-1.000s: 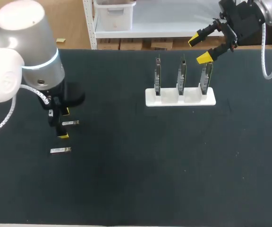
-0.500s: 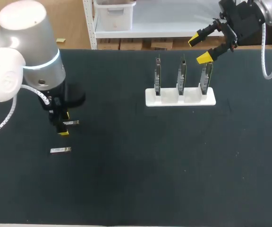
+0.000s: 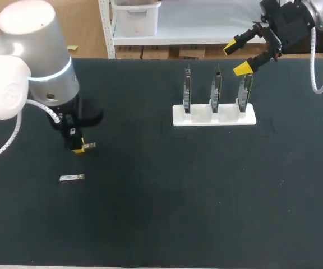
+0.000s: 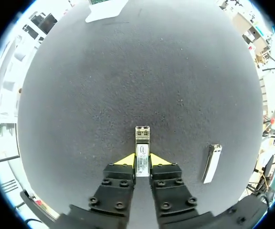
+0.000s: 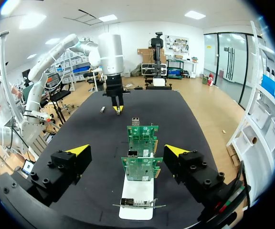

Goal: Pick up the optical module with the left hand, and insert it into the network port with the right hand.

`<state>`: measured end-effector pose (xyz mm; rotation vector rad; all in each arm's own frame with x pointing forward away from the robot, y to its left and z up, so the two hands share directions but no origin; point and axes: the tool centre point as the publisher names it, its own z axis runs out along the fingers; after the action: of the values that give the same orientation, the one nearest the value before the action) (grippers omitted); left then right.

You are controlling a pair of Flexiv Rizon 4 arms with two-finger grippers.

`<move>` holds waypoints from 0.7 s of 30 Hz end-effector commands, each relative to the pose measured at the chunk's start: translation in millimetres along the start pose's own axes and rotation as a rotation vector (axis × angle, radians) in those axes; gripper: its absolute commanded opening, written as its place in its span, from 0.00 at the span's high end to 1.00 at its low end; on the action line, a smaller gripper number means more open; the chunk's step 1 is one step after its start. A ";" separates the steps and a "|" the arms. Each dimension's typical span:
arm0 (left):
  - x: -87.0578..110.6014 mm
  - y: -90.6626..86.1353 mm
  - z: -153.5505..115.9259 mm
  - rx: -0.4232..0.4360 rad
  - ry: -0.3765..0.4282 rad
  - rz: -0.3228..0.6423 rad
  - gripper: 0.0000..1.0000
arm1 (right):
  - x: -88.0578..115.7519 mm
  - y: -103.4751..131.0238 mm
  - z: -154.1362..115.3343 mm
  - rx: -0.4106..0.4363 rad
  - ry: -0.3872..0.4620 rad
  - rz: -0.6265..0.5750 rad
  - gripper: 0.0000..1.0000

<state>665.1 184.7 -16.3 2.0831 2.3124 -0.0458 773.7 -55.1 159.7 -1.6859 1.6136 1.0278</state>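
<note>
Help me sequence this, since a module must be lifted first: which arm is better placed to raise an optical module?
Left. The left gripper has its fingers shut on the optical module from both sides, while the right gripper hangs open over the card stand across the table.

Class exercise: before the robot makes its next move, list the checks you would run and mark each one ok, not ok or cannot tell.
1. Left gripper shut on the module from both sides: ok.
2. Module in line with that gripper, not skewed: ok.
3. Module lifted off the table: cannot tell.
4. Spare module lying apart from the left gripper: ok.
5. Right gripper open, ready to take the module: ok.
6. Cards upright in the stand: ok.
</note>
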 end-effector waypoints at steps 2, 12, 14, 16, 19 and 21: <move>-3.4 1.6 -5.9 -0.006 -0.016 0.002 1.00 | 0.0 -1.1 -0.1 -0.002 -0.001 0.000 0.00; -39.9 28.2 -42.8 -0.112 -0.214 -0.085 1.00 | 0.0 -1.1 -0.1 -0.002 -0.001 0.000 0.00; -49.1 41.7 -56.8 -0.136 -0.301 -0.128 1.00 | 0.0 -1.1 -0.1 -0.002 -0.001 0.000 0.00; -58.3 56.3 -71.3 -0.160 -0.393 -0.174 1.00 | 0.0 -1.1 -0.1 -0.002 -0.001 0.000 0.00; -74.0 78.8 -94.6 -0.193 -0.539 -0.227 1.00 | 0.0 -1.1 -0.1 -0.002 -0.001 0.000 0.00; -85.7 91.7 -109.1 -0.207 -0.625 -0.245 1.00 | 0.0 -1.1 -0.1 -0.002 -0.001 0.000 0.00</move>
<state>752.1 115.4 88.0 1.5713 2.1600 -0.2373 773.8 -55.1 159.7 -1.6859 1.6136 1.0279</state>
